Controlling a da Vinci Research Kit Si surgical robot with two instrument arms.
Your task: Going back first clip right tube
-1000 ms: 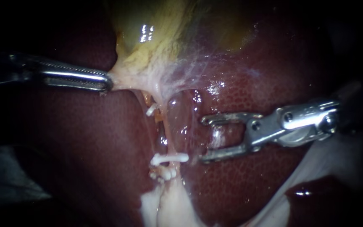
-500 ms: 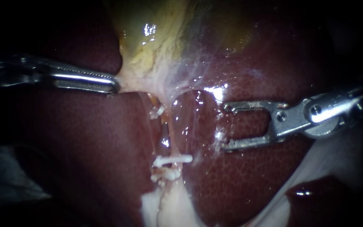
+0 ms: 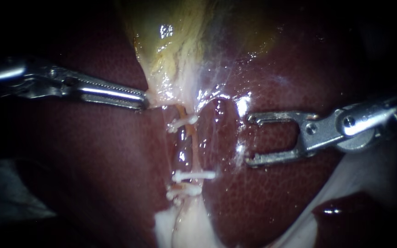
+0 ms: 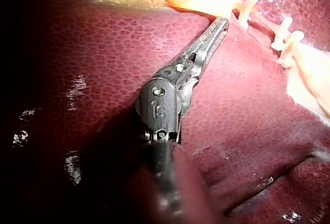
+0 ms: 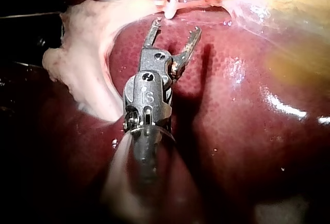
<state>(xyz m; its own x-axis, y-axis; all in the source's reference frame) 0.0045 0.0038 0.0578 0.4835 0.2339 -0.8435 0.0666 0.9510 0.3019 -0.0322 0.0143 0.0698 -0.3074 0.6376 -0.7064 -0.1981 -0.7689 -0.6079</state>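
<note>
white clips sit across the tube; right instrument, jaws apart and empty, hovers beside the tube, over liver. left instrument clamps gallbladder at the tube's upper end. step looks like the retreat: next, back out, clear of clips.

Bare liver separates the right tool from the tube, where white clips stand crosswise.

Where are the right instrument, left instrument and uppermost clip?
right instrument (image 3: pixel 249 140), endoscope view, midway between its open jaws.
left instrument (image 3: pixel 143 99), endoscope view, jaw tips shut on the gallbladder (image 3: pixel 171 50).
uppermost clip (image 3: pixel 182 123), endoscope view, its middle.
</note>
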